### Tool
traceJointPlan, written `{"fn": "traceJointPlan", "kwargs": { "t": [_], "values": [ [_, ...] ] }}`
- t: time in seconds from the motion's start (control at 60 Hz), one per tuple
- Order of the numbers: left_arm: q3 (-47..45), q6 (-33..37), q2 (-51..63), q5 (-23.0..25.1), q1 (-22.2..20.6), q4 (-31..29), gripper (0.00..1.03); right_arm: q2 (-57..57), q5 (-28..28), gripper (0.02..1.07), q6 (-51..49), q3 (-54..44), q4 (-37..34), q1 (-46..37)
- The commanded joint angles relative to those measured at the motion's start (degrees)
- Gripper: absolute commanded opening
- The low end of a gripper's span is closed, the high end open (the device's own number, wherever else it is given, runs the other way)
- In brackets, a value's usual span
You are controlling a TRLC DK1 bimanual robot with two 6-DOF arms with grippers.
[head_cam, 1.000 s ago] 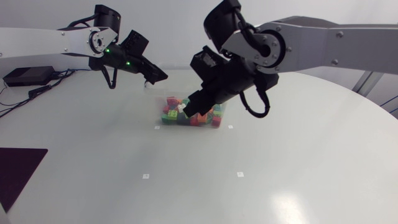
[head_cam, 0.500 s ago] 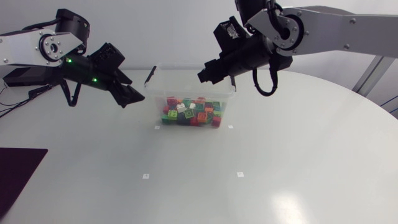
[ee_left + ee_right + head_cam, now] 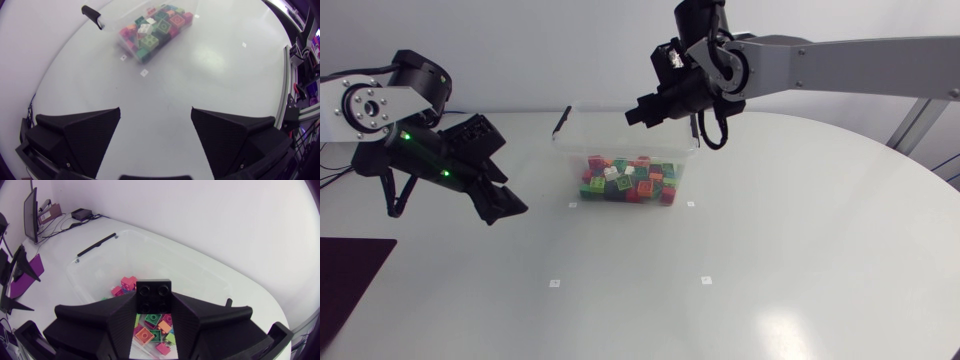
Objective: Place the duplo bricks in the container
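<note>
A clear plastic container [image 3: 576, 140] at the table's far middle holds several coloured duplo bricks [image 3: 630, 180]. My right gripper [image 3: 640, 112] hangs above the container's far rim, shut on a black duplo brick [image 3: 154, 296] that sits between its fingers; the bricks [image 3: 150, 325] lie below it inside the container [image 3: 100, 275]. My left gripper [image 3: 505, 205] is to the left of the container, well above the table, open and empty. In the left wrist view the container [image 3: 125, 39] with its bricks [image 3: 157, 25] lies well ahead of the left gripper [image 3: 155, 130].
A black clip [image 3: 561, 120] sticks up at the container's left far corner, also seen as a black clip [image 3: 92, 12] and a black clip [image 3: 96, 245]. Small white markers [image 3: 554, 283] dot the table. A dark mat [image 3: 345, 275] lies at the table's left edge.
My right gripper moved across to above the container's far rim. My left arm swung away from the container, leftward and down toward the table.
</note>
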Motion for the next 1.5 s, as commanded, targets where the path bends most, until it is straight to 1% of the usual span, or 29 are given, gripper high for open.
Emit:
{"fn": "traceJointPlan", "kwargs": {
  "t": [0.0,0.033,0.083,0.133,0.15,0.2,0.217,0.233,0.25,0.283,0.367,0.483,0.55,0.617,0.7,0.783,0.8,0.95,1.0,1.033,1.1,1.233,1.3,1.383,1.483],
  "values": [
    [-3.24,1.64,-1.51,-2.01,-1.30,-1.78,0.98,3.18,1.52,0.31,1.07,2.43,1.54,0.49],
    [-3.86,1.64,-1.77,-2.80,-1.65,-2.66,0.98,4.14,2.05,0.32,0.98,3.13,1.63,0.58],
    [-4.56,1.64,-2.21,-3.76,-2.00,-3.45,0.98,5.20,2.57,0.36,0.89,3.83,1.71,0.75],
    [-5.35,1.47,-2.74,-4.47,-2.44,-4.33,0.98,5.99,3.80,0.46,0.80,4.10,2.15,0.93],
    [-5.79,1.38,-3.00,-4.99,-2.70,-5.03,0.98,6.43,4.33,0.54,0.63,4.19,2.50,1.10],
    [-6.50,1.20,-3.44,-6.23,-3.23,-6.44,0.98,7.04,5.47,0.74,0.54,4.62,2.50,1.28],
    [-6.76,1.12,-3.79,-6.58,-3.41,-7.06,0.98,7.22,6.00,0.85,0.27,4.71,2.59,1.37],
    [-7.02,1.12,-3.97,-6.75,-3.49,-7.49,0.98,7.22,6.35,0.92,0.19,4.71,2.59,1.46],
    [-7.37,1.12,-4.32,-7.02,-3.58,-7.85,0.98,7.31,6.88,0.98,0.19,4.71,2.59,1.46],
    [-7.99,1.12,-4.85,-7.46,-3.76,-8.37,0.98,7.22,7.23,1.02,0.19,4.54,2.86,1.54],
    [-9.04,1.12,-6.08,-9.30,-4.02,-10.48,0.98,6.08,7.76,1.02,0.19,3.31,4.61,1.54],
    [-10.80,1.56,-7.57,-10.44,-4.90,-14.09,0.98,4.58,8.64,1.02,0.10,1.81,6.55,1.54],
    [-13.09,1.73,-9.07,-12.55,-6.48,-15.05,0.98,2.91,9.17,1.02,0.19,-0.21,8.83,1.54],
    [-14.93,1.73,-10.03,-13.52,-8.15,-16.11,0.98,0.72,10.22,1.02,0.10,-2.93,11.03,1.54],
    [-17.83,1.12,-11.35,-15.98,-11.84,-17.07,0.98,-2.18,10.84,1.02,0.10,-6.36,12.88,1.46],
    [-19.68,0.50,-11.70,-17.21,-14.39,-18.39,0.98,-4.38,11.27,1.02,0.19,-8.91,13.23,1.37],
    [-20.29,-0.11,-11.70,-17.74,-15.45,-18.83,0.98,-5.17,11.27,1.02,0.19,-9.88,13.40,1.28],
    [-23.72,-3.89,-11.97,-20.64,-21.25,-19.80,0.98,-10.53,11.80,1.02,-0.25,-15.77,14.02,1.02],
    [-24.60,-5.04,-11.97,-20.82,-23.09,-20.06,0.98,-11.85,12.33,1.02,-0.43,-17.08,14.02,0.93],
    [-24.69,-5.21,-11.97,-20.90,-23.45,-20.24,0.98,-12.82,12.33,1.02,-0.52,-18.05,14.02,0.93],
    [-26.27,-7.06,-11.70,-21.34,-26.61,-20.68,0.98,-14.66,12.68,1.02,-0.69,-19.90,13.93,0.75],
    [-28.12,-10.31,-8.28,-22.57,-30.21,-20.06,0.98,-19.23,12.77,1.02,-0.78,-23.94,13.67,0.40],
    [-29.00,-12.51,-5.99,-23.63,-32.67,-19.10,0.98,-21.78,12.77,1.02,-0.96,-26.05,13.49,0.23],
    [-29.43,-14.35,-3.71,-23.72,-34.61,-18.31,0.98,-24.24,12.77,1.02,-1.04,-27.89,12.88,-0.21],
    [-29.08,-15.41,-0.10,-24.24,-35.22,-17.51,0.98,-27.06,12.77,1.02,-1.22,-30.00,12.61,-0.74]
  ]
}}
